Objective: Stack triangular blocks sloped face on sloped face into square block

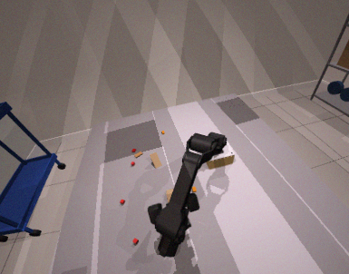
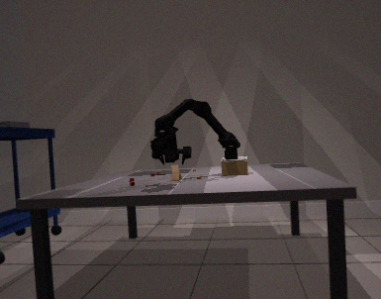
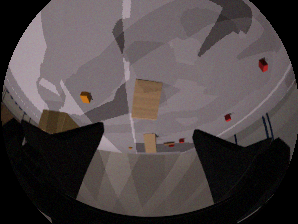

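Observation:
One light wooden block (image 3: 146, 99) (image 1: 169, 195) (image 2: 175, 173) stands on the table, partly hidden by the arm in the top view. The other wooden block (image 3: 150, 143) (image 1: 156, 160) stands apart from it, farther out on the table, showing a plain rectangular face. The nearer block stands upright. My gripper (image 3: 149, 131) (image 2: 173, 162) is wide open and empty, raised above the table over the area of the nearer block and not touching it. In the top view its fingertips are hidden by the arm.
A yellowish box (image 1: 220, 161) (image 2: 235, 167) (image 3: 56, 121) is at the arm's base. An orange cube (image 1: 194, 190) (image 3: 85, 97) lies near the nearer block. Red cubes (image 1: 122, 201) (image 1: 135, 240) lie to the left. A thin wooden piece (image 1: 138, 154) lies beside the farther block.

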`<state>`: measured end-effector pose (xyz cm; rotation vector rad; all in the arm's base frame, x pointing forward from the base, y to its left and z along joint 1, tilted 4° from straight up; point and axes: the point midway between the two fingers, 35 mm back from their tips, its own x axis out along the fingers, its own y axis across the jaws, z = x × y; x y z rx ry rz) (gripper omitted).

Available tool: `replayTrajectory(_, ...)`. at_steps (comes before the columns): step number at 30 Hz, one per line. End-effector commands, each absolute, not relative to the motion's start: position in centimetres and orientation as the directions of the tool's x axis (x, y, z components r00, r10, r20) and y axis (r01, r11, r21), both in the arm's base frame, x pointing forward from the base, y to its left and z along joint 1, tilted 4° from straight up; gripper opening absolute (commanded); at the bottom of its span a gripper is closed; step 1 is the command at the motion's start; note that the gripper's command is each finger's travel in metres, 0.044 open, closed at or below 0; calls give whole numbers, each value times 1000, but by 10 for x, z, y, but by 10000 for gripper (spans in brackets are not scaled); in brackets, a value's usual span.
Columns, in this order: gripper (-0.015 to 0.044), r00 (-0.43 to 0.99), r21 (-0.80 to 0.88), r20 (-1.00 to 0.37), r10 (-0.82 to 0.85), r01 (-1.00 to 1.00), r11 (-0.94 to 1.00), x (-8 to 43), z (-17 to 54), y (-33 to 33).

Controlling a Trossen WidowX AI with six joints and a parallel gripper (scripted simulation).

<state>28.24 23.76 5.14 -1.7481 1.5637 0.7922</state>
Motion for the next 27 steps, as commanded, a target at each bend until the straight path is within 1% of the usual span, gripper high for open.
replayTrajectory(1,440,102,-89,-803,-588,-995,-52,285,49,245)
replayTrajectory(4,440,97,-85,-801,-591,-995,-48,286,45,242)
replayTrajectory(15,440,0,-24,-770,-638,-999,28,289,-25,186)
replayTrajectory(27,440,-6,-20,-768,-641,-999,33,288,-29,182)
